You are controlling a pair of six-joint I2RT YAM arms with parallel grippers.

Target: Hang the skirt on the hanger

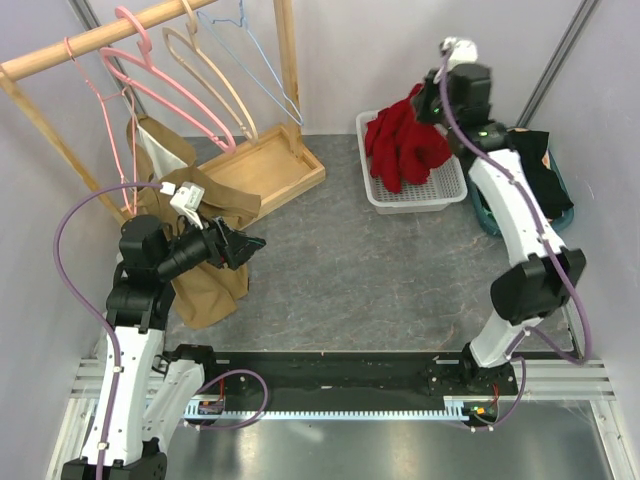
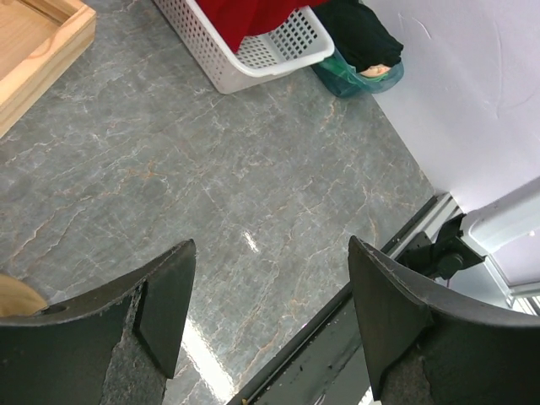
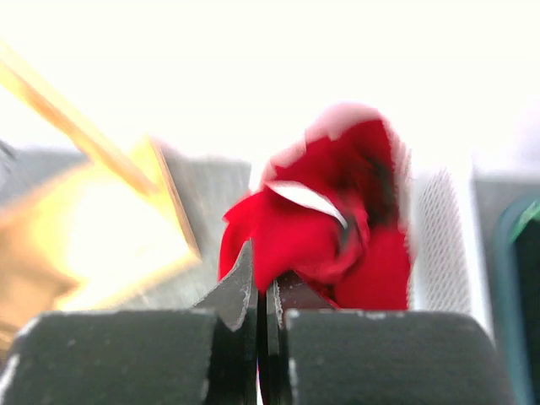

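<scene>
While right gripper [image 3: 263, 288] pinches the red skirt [image 3: 321, 228] in the basket [image 1: 415, 204], table's far right corner: lift slowly, check grip holds.

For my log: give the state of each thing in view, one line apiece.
red skirt, bunched in the white basket, one edge pinched.
right claw, shut on red skirt.
left claw, open, empty.
hangers, hung on the rail, all bare.
brown garment, draped beneath the rail.
</scene>
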